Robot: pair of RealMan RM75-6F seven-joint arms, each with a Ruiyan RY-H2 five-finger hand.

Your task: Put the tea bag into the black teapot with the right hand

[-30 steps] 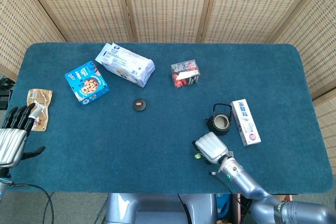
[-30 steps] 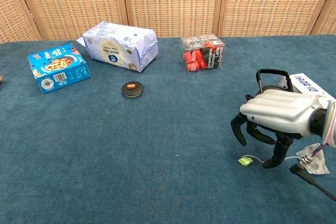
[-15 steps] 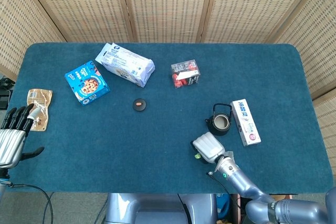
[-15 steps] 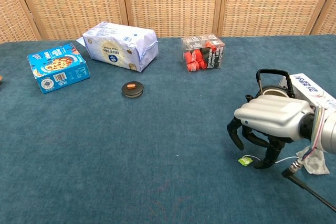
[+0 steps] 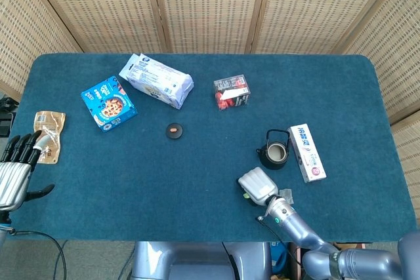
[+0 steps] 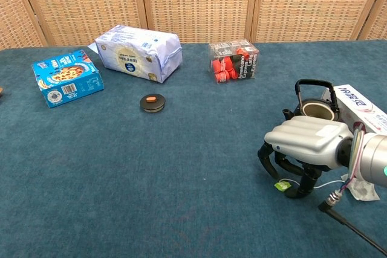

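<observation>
Lower and nearer you brought the right hand [image 6: 297, 160] over the last second, its curled fingers caging the green tag of the tea bag [image 6: 282, 185] on the counter [image 6: 181, 167] without yet holding it, just short of the open black teapot [image 6: 316, 108], whose lid [image 6: 152, 102] lay well apart.

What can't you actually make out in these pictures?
- Whether the right hand touches the tea bag's green tag: chest view, the angle doesn't show it.
- The tea bag itself: chest view, the wrist covers the top of it.
- Inside the black teapot: head view, too small.
- The left hand: head view, cut by the edge.
</observation>
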